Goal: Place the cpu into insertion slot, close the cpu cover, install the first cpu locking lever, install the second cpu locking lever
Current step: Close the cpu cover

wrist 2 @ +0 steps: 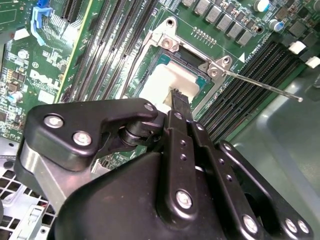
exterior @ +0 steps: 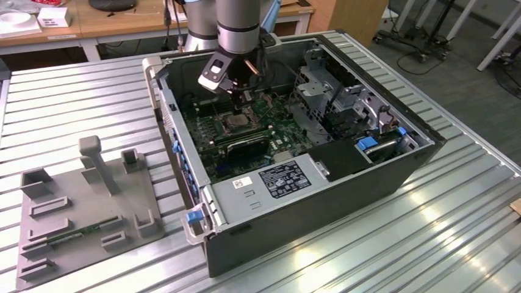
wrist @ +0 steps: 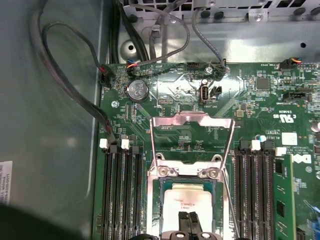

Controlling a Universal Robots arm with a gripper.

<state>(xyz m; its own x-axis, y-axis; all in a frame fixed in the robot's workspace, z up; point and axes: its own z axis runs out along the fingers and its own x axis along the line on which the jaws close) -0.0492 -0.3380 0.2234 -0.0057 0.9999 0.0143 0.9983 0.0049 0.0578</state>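
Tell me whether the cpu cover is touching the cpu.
Apart. The first wrist view shows the cpu cover swung open, clear of the cpu in its socket.

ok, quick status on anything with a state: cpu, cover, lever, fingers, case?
cpu: lying in the socket, face up.
cpu cover: open, swung back on its hinge, clear of the cpu.
locking lever: unlatched, angled out away from the socket.
fingers: shut, tips over the cpu.
computer case: on its side, side panel off, board exposed.
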